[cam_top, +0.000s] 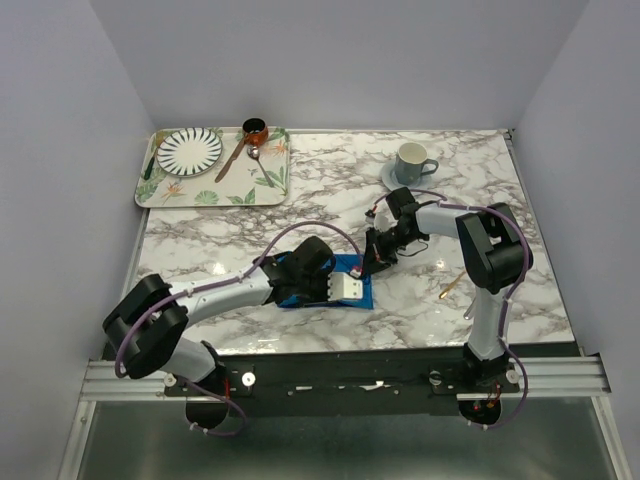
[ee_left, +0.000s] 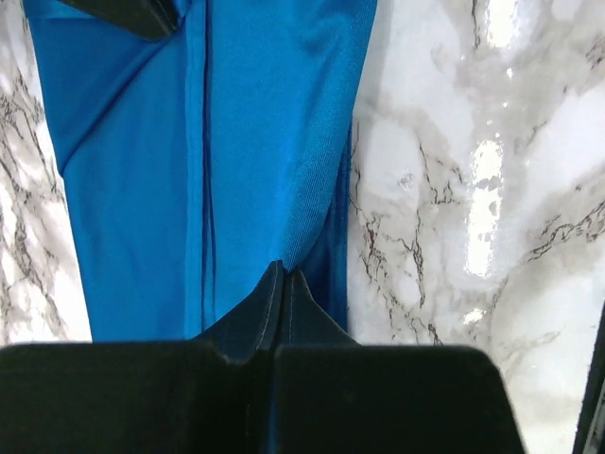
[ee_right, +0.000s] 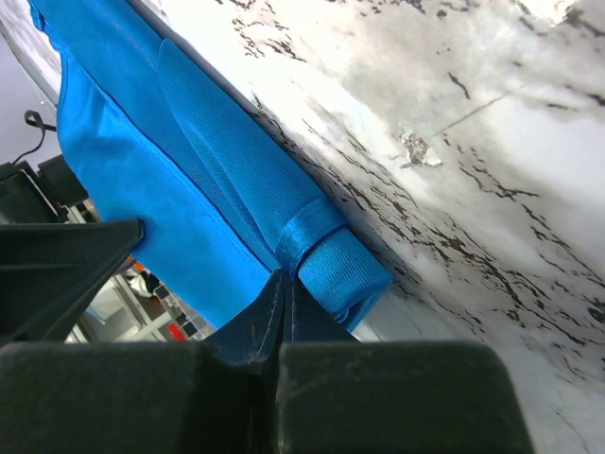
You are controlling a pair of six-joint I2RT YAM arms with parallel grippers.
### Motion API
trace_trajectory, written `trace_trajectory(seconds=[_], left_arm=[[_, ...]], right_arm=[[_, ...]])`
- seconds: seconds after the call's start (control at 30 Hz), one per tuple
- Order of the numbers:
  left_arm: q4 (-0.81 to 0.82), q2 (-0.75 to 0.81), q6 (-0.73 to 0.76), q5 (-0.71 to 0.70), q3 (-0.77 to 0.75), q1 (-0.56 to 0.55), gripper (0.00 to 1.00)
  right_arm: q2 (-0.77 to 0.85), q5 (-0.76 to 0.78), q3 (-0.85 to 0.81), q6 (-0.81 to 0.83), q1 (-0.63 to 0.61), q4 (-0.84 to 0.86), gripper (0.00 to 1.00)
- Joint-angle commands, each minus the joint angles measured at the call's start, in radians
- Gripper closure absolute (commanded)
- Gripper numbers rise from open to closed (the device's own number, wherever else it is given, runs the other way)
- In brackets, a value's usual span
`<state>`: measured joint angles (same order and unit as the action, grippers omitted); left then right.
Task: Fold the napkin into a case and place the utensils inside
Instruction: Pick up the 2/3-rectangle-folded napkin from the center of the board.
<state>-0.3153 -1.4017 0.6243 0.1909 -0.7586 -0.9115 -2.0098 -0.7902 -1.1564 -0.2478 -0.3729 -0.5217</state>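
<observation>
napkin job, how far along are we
Done: the napkin is folded into overlapping layers. In hand: the left gripper and right gripper are both shut on its edges, mid-fold. Left: finishing the fold, then loading; the gold spoon lies on the marble table, outside the cloth.

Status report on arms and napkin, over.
Left gripper shut on the napkin. Right gripper shut on its folded end. Gold spoon lying apart on the table. Cup and tray far off.

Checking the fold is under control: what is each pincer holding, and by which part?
Both hold the napkin. The left pincer pinches a raised fold near one edge; the right pincer pinches the rolled hem by a corner.
</observation>
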Motion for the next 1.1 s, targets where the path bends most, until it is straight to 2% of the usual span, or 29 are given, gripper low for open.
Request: trace_trajectory(seconds=[0.0,0.13,0.3,0.43,0.47,0.67,0.93,1.03,1.07], left_arm=[[-0.183,-0.075,-0.014,0.263,-0.114,0.089,1.00],[-0.263,-0.163,-0.008,0.346,-0.232,0.161,1.00],[-0.334,-0.250,0.038,0.400,-0.301,0.221,1.00],[-0.272,-0.209,0.037,0.375,-0.231,0.215,0.84],[-0.230,-0.185,0.032,0.337,-0.208,0.209,0.74],[-0.018,-0.096,-0.017,0.116,-0.019,0.100,0.57],[0.111,-0.103,-0.017,-0.103,0.104,-0.027,0.55],[0.116,-0.135,-0.009,-0.119,0.097,-0.029,0.58],[0.104,-0.152,-0.002,-0.117,0.093,-0.029,0.65]], right_arm=[[-0.050,0.213,0.047,0.096,-0.004,-0.040,0.94],[-0.055,0.210,0.043,0.097,-0.004,-0.041,0.94],[-0.063,0.213,0.034,0.102,-0.006,-0.047,0.95],[-0.069,0.210,0.021,0.102,-0.004,-0.054,0.95],[-0.069,0.209,0.020,0.102,-0.004,-0.055,0.95],[-0.076,0.204,0.015,0.102,-0.004,-0.058,0.95],[-0.087,0.200,0.011,0.116,-0.004,-0.064,0.95],[-0.087,0.200,0.009,0.125,-0.003,-0.069,0.95],[-0.087,0.201,0.009,0.125,-0.004,-0.070,0.95]])
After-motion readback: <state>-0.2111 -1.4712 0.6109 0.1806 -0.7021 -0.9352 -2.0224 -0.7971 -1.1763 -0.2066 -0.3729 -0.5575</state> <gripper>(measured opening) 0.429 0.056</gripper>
